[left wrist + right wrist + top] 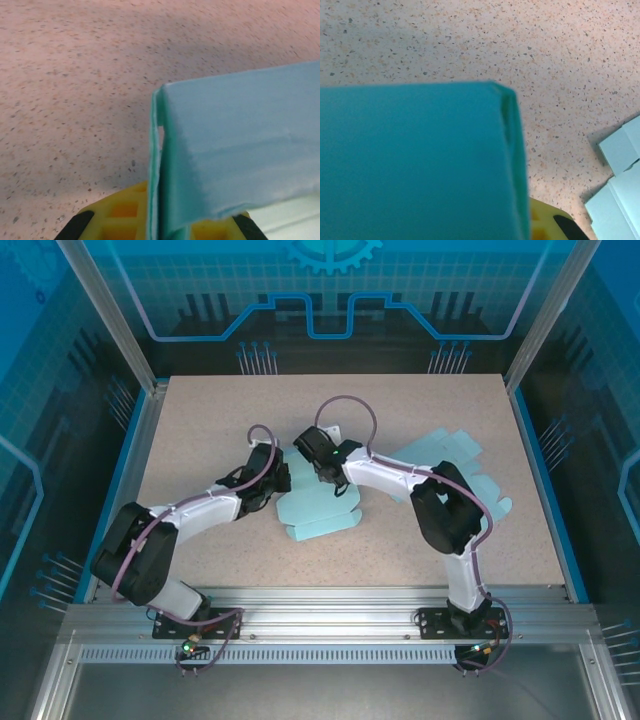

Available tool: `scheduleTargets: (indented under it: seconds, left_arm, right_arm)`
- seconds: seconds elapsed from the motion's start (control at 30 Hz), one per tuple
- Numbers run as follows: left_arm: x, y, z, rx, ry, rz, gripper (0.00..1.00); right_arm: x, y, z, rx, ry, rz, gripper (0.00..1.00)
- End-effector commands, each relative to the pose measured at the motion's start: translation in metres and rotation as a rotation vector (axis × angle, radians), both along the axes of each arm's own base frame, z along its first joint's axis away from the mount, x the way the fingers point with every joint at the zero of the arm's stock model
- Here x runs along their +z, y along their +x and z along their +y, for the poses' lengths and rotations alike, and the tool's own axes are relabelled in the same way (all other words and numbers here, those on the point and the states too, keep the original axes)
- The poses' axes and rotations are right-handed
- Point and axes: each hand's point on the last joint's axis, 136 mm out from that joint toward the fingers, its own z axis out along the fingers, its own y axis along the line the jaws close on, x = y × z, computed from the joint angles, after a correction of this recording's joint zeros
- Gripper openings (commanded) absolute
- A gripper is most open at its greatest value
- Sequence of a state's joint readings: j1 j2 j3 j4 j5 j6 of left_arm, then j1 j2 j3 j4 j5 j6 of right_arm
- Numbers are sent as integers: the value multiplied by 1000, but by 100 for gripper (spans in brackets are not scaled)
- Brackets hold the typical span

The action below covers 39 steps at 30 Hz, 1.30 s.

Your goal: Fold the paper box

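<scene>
Light blue paper box (322, 512) laid half-folded at the middle of the speckled surface (200, 420), a raised flap pinched by the left hand (275, 488), right hand (328, 480) held against another fold, its grip not discernible, spare blanks (455, 452) laid just beside.

Light-teal paper box (320, 515), partly folded, side panel bent up, lying mid-tabletop (200, 420)

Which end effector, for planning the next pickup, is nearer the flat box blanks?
Right. The right end effector sits just left of the blanks; left end effector lies farther left.
</scene>
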<state>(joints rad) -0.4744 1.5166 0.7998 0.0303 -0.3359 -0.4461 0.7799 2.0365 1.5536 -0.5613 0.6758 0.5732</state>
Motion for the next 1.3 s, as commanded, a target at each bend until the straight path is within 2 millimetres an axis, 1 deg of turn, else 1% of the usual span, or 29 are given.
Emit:
scheduleTargets:
  seconds: [0.0, 0.1, 0.17, 0.3, 0.37, 0.47, 0.5, 0.6, 0.7, 0.73, 0.8, 0.87, 1.0, 1.07, 1.13, 1.2, 1.27]
  left_arm:
    - [8, 8, 52, 329, 69, -58, 0]
    - [0, 13, 50, 347, 68, -46, 0]
    - [-5, 16, 50, 359, 100, -33, 1]
    - [-16, 15, 58, 396, 179, 21, 1]
    - [-18, 15, 54, 364, 176, 32, 2]
    - [-19, 18, 36, 271, 119, 47, 12]
    - [-19, 18, 29, 237, 92, 55, 20]
    - [-20, 12, 16, 162, 35, 70, 30]
    - [-21, 3, 10, 111, 14, 92, 29]
    - [-21, 1, 8, 94, 7, 96, 26]
    - [-28, -5, 9, 84, 6, 114, 21]
    - [-37, -12, 9, 85, 1, 141, 21]
    - [-52, -23, 7, 89, -42, 183, 27]
    - [-55, -28, 6, 89, -51, 195, 28]
    - [-56, -33, 4, 84, -52, 202, 33]
    - [-55, -36, 4, 85, -48, 202, 32]
    - [-55, -37, 7, 92, -42, 198, 29]
  right_arm:
    - [-14, -21, -45, -73, -193, 72, 2]
    - [-15, -28, -29, -39, -124, 89, 2]
    - [-15, -31, -21, -22, -94, 101, 2]
    - [-17, -32, -11, -4, -49, 119, 1]
    - [-19, -32, -8, 5, -39, 126, 1]
    - [-20, -29, -2, 16, -26, 133, 1]
    - [-21, -29, -1, 21, -24, 139, 1]
    - [-24, -27, 1, 19, -13, 150, 1]
    - [-27, -25, 0, 12, 7, 161, 1]
    - [-28, -24, 1, 13, 13, 163, 1]
    - [-29, -23, 2, 13, 22, 166, 1]
    - [-31, -22, 2, 9, 29, 173, 1]
    - [-35, -21, 4, 9, 50, 187, 1]
    - [-36, -20, 4, 8, 52, 192, 1]
    - [-36, -18, 4, 5, 53, 193, 1]
    - [-36, -18, 3, 3, 54, 194, 1]
    - [-37, -17, 2, 0, 54, 194, 1]
